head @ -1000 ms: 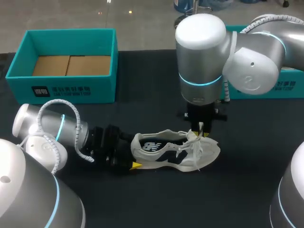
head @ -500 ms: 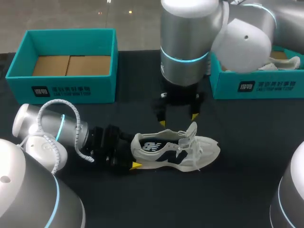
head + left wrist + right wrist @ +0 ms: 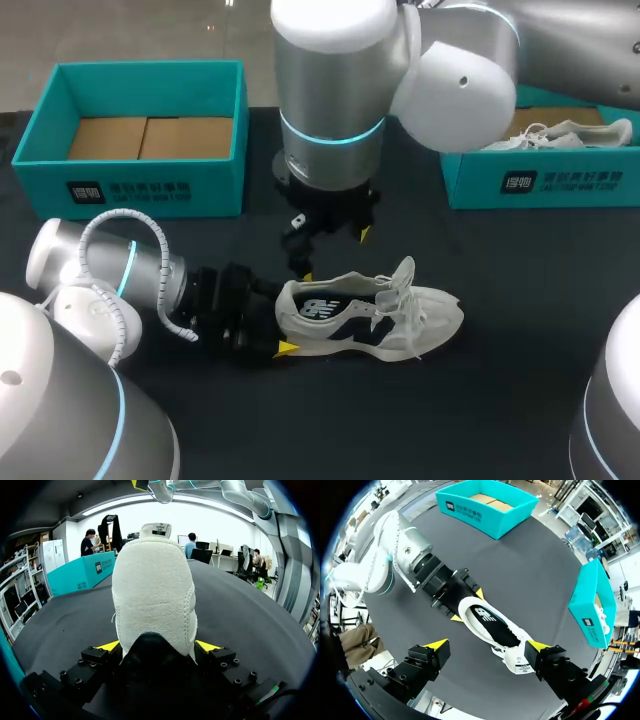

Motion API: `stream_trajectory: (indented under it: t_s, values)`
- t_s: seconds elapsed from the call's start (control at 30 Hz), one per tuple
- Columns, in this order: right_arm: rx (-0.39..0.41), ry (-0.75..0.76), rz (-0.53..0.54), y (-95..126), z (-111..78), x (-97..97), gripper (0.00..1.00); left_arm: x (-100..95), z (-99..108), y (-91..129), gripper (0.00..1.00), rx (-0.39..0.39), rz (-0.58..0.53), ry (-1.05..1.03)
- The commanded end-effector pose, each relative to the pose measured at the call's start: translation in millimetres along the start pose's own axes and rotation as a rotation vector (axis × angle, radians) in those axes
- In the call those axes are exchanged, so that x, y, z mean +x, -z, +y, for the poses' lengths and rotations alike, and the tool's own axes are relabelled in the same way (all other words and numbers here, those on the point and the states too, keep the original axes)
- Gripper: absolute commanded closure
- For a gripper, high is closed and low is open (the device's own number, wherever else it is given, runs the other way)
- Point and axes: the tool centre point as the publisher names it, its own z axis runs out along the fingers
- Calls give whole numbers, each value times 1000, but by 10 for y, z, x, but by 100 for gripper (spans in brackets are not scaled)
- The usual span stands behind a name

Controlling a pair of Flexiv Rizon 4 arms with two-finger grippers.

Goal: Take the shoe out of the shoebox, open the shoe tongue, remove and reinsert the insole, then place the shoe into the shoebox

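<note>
On the table (image 3: 500, 400), the left hand (image 3: 283, 327) clamps the heel of the white sneaker (image 3: 370, 320), which lies with its toe toward the robot's right, while the right hand (image 3: 335, 256) hangs spread wide above its opening.

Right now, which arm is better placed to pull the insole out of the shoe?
Probably the right. The right pincer hovers open above the shoe, free to reach inside, while the left pincer is shut on its heel, steadying it.
</note>
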Motion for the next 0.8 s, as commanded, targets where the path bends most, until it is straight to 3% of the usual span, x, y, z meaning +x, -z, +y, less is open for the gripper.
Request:
stream_trajectory:
  t_s: [0.03,0.17,0.27,0.33,0.37,0.5,0.77,0.8]
  values:
    - [-85,568,35,-16,-12,-19,0,-1,29,-15,100,-3,1,0]
    - [-85,568,35,-16,-12,-19,0,-1,29,-15,100,-3,1,0]
    - [-108,789,54,-38,59,3,0,-1,29,-15,100,-3,1,0]
    - [-102,835,87,-99,25,-33,0,-1,29,-15,100,-3,1,0]
    - [-52,857,97,-133,20,-42,0,-1,29,-15,100,-3,1,0]
    - [51,831,116,-250,7,-71,0,-1,29,-15,100,-3,1,0]
    - [67,762,161,-516,11,-60,0,-1,29,-15,100,-3,1,0]
    - [68,758,170,-550,8,-60,31,-1,29,-15,100,-3,1,0]
